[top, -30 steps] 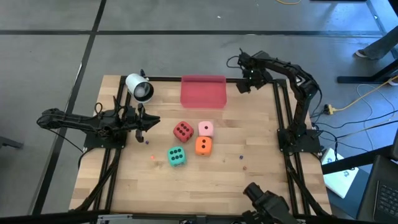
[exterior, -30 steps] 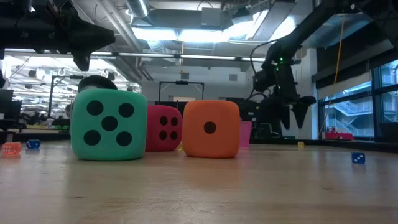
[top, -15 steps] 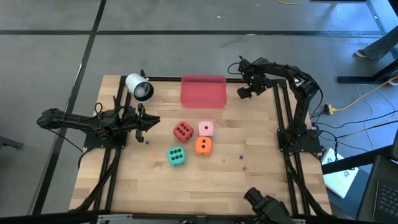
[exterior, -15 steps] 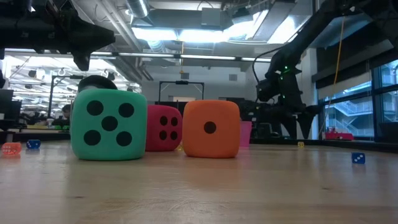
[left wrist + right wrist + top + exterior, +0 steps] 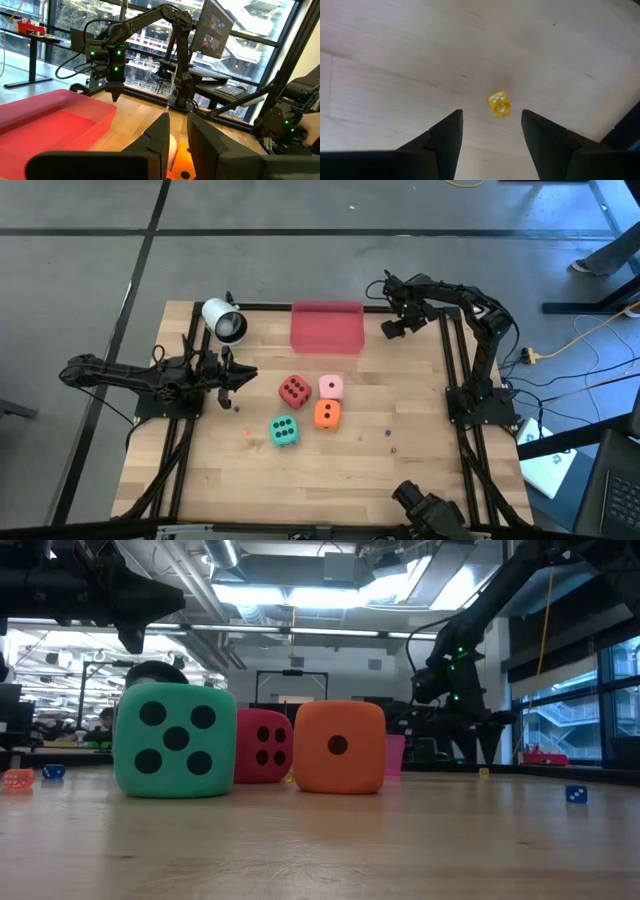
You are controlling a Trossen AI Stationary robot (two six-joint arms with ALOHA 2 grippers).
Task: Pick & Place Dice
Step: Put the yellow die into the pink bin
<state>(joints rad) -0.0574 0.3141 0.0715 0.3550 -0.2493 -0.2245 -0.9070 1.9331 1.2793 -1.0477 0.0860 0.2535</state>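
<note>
Beneath the spread right hand lies a tiny yellow die, untouched.

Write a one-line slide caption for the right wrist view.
Right gripper hangs open above the wooden table, fingers either side of a tiny yellow die lying on the boards.
</note>
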